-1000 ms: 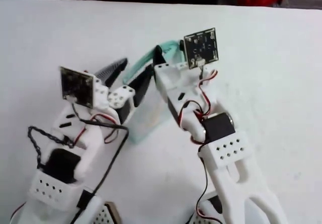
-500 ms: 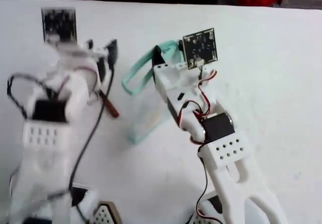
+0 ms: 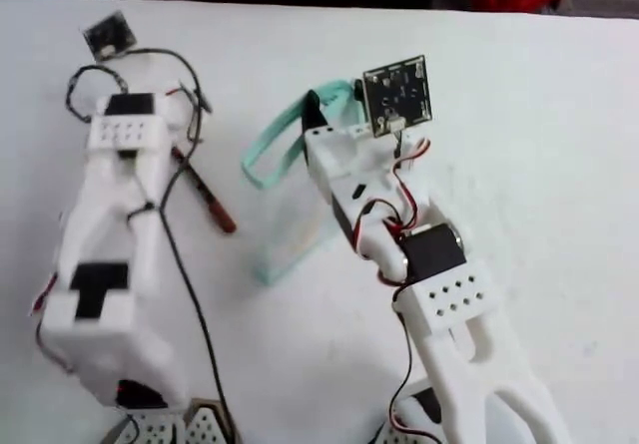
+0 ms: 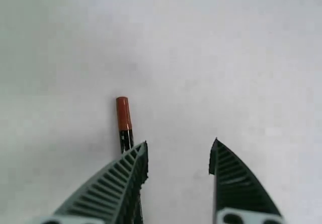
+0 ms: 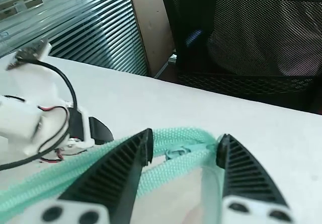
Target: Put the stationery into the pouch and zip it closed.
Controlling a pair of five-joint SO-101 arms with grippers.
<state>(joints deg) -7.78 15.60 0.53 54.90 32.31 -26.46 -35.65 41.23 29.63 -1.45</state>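
Both grippers released, pen out on the table beside the pouch

The left gripper [image 4: 178, 151] hangs over the white table [image 3: 519, 115] with its ribbed grey fingers spread and nothing between them. One finger's tip is just beside the black pen with the red-orange cap [image 4: 123, 121], which lies flat on the table. From the high view the pen [image 3: 205, 200] sits next to the left arm [image 3: 110, 224], near the clear pouch with the mint-green zipper band [image 3: 285, 224] but not touching it. The pouch's mouth stands open in a loop. The right gripper [image 5: 184, 142] is at the pouch's far end, its black fingers apart with the green zipper band [image 5: 166, 158] running between them (whether the fingers press on the band cannot be told).
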